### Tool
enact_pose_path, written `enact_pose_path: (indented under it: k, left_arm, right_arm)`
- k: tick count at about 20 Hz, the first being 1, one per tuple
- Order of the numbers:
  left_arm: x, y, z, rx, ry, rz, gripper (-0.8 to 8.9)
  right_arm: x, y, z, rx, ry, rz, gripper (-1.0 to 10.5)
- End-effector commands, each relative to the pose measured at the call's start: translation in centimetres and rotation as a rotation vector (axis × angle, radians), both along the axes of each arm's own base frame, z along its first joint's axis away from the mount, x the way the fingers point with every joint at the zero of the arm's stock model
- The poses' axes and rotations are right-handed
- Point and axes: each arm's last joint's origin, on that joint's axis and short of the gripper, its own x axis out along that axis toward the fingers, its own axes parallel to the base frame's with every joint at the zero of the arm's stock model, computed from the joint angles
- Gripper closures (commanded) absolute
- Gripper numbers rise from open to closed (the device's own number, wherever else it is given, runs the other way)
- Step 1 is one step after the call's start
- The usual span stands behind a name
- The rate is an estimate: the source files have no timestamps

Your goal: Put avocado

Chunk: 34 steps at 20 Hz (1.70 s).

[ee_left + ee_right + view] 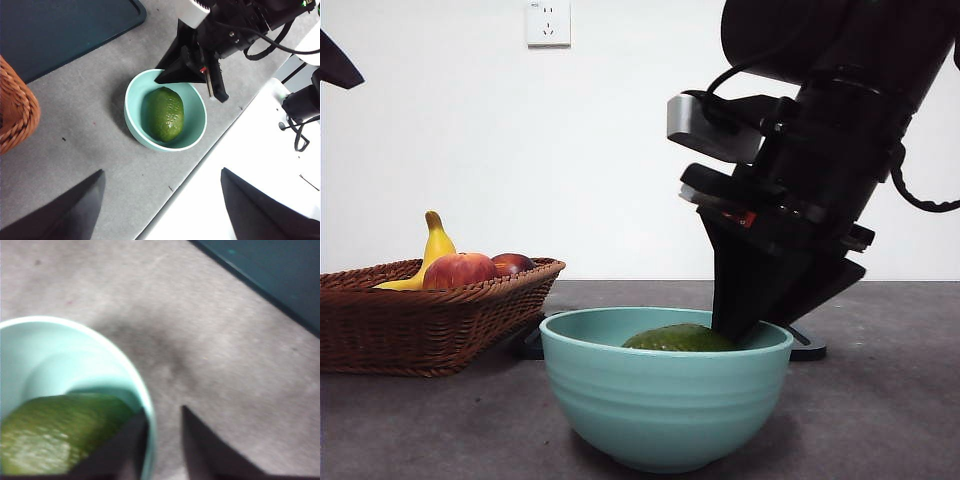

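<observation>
The dark green avocado point(680, 338) point(165, 114) point(55, 432) lies on its side inside a pale teal bowl point(660, 400) point(131, 97) point(107, 342). My right gripper point(745, 322) point(192, 80) point(161, 440) is lowered at the bowl's rim, open. One jaw is inside the bowl beside the avocado and the other is outside the wall. It holds nothing. My left gripper point(161, 172) hangs high above the table, open and empty; in the front view it shows only as a black tip point(335, 62) at the top left corner.
A wicker basket point(420, 325) point(15, 110) left of the bowl holds a yellow banana point(435, 250), a red apple point(460, 270) and a darker red fruit point(515, 263). A dark teal mat point(65, 25) point(270, 270) lies beyond the bowl. The table's edge runs close to the bowl.
</observation>
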Motion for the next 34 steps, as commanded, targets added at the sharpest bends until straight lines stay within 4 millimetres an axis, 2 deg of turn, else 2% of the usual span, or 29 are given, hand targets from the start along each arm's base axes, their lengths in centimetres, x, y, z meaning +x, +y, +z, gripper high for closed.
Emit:
enact_pose_path:
  k: [1, 5, 9, 14, 18, 22, 25, 30, 34]
  left_arm:
    - [0.1, -0.1, 0.1, -0.005, -0.010, -0.018, 4.41]
    - [0.1, -0.1, 0.1, -0.005, -0.010, -0.018, 4.40]
    - [0.1, -0.1, 0.1, -0.004, -0.008, -0.017, 4.41]
    - [0.1, -0.1, 0.1, -0.004, -0.008, -0.018, 4.40]
    - [0.1, -0.1, 0.1, -0.004, -0.008, -0.018, 4.40]
    - [0.1, -0.1, 0.1, -0.004, -0.008, -0.018, 4.40]
    - [0.1, -0.1, 0.1, -0.004, -0.008, -0.018, 4.40]
    - [0.1, -0.1, 0.1, -0.004, -0.008, -0.018, 4.40]
    - [0.1, -0.1, 0.1, -0.004, -0.007, -0.017, 4.40]
  right_arm:
    - [0.1, 0.7, 0.0, 0.029, 0.012, 0.020, 9.3]
    - [0.4, 1.0, 0.8, 0.068, 0.034, -0.011, 9.3]
    - [1.5, 1.5, 3.8, 0.088, 0.013, -0.019, 9.3]
    - [5.4, 0.3, 7.7, 0.144, -0.076, -0.113, 9.3]
    - [10.0, -0.7, 9.0, 0.144, -0.097, -0.172, 9.3]
    - [14.5, -1.0, 8.0, 0.126, -0.077, -0.223, 9.3]
    - [16.8, -0.7, 6.0, 0.106, -0.049, -0.241, 9.3]
    - [18.4, -0.1, 3.0, 0.090, -0.022, -0.248, 9.3]
    - [18.6, -0.1, 2.0, 0.074, -0.001, -0.252, 9.3]
